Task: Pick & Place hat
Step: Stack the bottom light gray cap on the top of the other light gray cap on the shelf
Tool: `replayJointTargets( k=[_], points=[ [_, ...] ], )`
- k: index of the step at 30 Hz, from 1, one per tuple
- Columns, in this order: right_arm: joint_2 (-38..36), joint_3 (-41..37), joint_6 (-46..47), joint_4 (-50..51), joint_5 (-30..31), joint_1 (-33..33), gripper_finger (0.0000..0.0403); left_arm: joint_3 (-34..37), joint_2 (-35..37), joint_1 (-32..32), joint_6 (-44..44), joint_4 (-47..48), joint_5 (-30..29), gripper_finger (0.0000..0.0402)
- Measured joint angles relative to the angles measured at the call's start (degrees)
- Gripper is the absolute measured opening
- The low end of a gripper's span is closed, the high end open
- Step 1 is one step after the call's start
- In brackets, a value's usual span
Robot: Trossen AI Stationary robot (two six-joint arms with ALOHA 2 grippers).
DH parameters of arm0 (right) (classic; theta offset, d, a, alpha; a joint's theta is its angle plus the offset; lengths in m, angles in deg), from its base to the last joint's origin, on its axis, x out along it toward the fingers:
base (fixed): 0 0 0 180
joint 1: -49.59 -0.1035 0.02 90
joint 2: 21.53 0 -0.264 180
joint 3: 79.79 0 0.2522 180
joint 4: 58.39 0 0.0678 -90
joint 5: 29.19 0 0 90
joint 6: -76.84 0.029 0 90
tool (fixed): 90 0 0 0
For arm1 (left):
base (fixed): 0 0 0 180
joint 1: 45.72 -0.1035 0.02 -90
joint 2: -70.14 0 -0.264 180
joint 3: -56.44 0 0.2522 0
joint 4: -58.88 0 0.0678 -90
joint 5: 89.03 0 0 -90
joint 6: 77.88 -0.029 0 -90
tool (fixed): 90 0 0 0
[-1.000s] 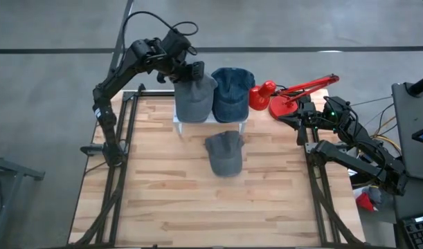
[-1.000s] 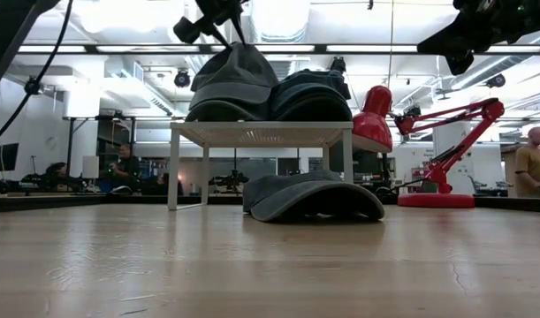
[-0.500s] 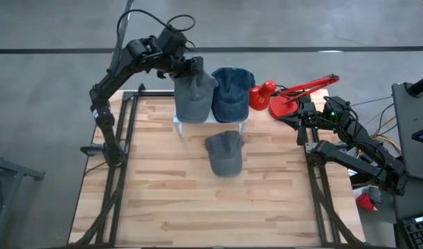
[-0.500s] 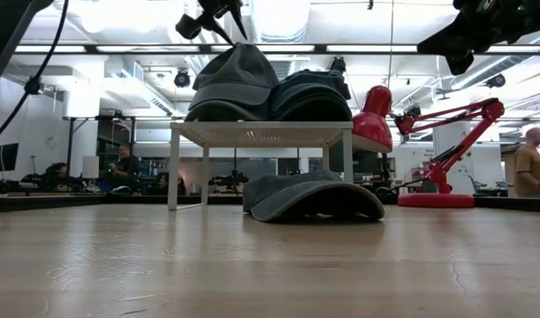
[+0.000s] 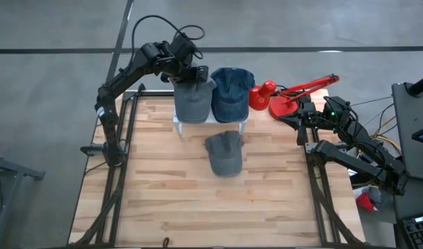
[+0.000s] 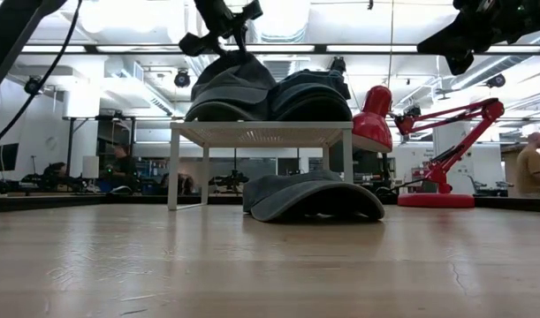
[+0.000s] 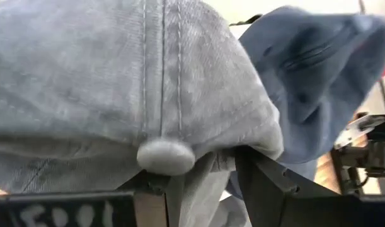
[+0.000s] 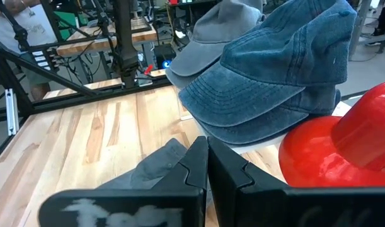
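A: Grey hat (image 5: pixel 193 101), on the white stand (image 5: pixel 210 122): where does it sit against the fingers?

B: Its crown fabric lies between the fingers (image 7: pixel 268 186) of the left gripper (image 5: pixel 191 75), which pinch it just under the top button (image 7: pixel 165 156).

A: What lies beside those fingers?

B: A blue hat (image 5: pixel 232 93), touching the grey one on the same stand. A third hat (image 5: pixel 223 153) lies on the table (image 5: pixel 156 194), in front of the stand and well apart from the fingers.

A: The right gripper (image 5: pixel 299 122)?

B: Fingers (image 8: pixel 227 170) pressed together, holding nothing, near the red lamp (image 5: pixel 289 97).
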State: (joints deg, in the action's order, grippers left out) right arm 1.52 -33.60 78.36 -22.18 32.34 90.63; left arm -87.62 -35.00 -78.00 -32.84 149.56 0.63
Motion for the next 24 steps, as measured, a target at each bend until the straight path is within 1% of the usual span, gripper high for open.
replayJointTargets(
  k=[5, 11, 24],
  points=[
    [0.02, 0.0, 0.0, 0.0, 0.0, 0.0, 0.0008, 1.46, 0.0, -0.25, -0.69, -0.63, 0.01, 0.0133],
    [0.0, 0.0, 0.0, 0.0, 0.0, 0.0, 0.0008, 1.55, 0.29, -0.23, -1.47, -4.63, 0.08, 0.0133],
    [0.0, 0.0, 0.0, 0.0, 0.0, 0.0, 0.0008, -3.85, 0.5, 0.42, -1.48, -5.13, 1.06, 0.0133]
  ],
)
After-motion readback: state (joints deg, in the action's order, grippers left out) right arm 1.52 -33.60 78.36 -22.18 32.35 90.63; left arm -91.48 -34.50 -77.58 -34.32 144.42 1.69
